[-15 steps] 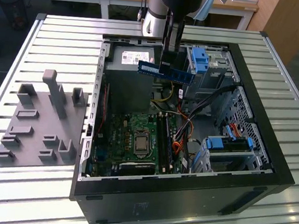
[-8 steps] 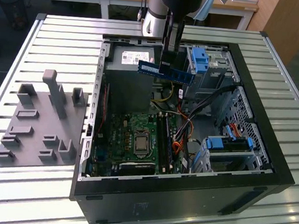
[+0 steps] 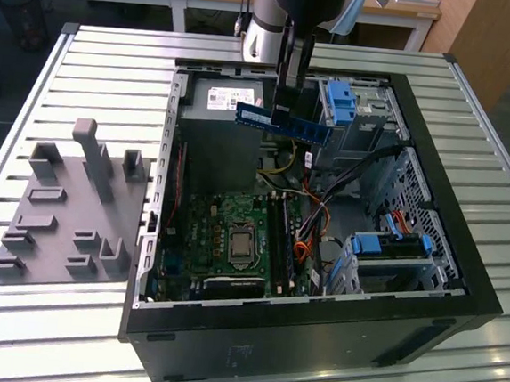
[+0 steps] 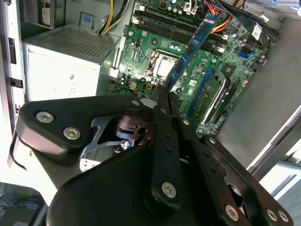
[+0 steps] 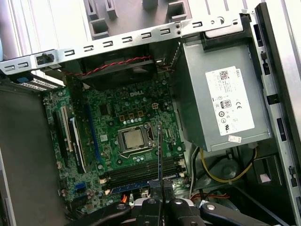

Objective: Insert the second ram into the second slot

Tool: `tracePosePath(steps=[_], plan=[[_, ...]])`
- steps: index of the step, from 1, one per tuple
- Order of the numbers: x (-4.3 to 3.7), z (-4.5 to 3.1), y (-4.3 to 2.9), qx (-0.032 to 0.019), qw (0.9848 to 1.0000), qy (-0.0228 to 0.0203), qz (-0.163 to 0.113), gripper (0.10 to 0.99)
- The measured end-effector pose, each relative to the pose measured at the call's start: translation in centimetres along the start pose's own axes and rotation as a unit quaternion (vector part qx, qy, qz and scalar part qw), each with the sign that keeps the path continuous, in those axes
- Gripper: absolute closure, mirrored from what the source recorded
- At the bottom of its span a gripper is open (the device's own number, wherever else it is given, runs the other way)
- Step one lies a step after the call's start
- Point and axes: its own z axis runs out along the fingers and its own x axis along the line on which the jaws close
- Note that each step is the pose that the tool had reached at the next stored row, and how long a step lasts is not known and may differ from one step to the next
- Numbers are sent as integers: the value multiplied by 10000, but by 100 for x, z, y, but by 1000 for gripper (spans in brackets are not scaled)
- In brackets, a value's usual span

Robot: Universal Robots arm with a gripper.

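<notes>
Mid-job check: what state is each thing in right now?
second ram: held in the air above the case, not inserted.
gripper: shut on the second ram.
computer case: lying on its side, side panel off.
CPU socket: uncovered, no cooler on it.

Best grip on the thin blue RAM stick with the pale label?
Mid-length, across its two flat faces, from above the upper long edge. The thin blue RAM stick sits roughly level, edge-down; the black gripper clamps it so, leaving the lower edge free.
</notes>
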Motion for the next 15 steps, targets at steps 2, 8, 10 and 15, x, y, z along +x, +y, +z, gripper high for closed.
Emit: tracePosePath(steps=[2, 8, 10, 15], plan=[[0, 0, 0, 0, 10000, -1, 31, 957], [0, 0, 0, 2, 9999, -5, 128, 957], [0, 0, 0, 2, 9999, -6, 166, 957], [0, 0, 0, 3, 9997, -10, 262, 957]])
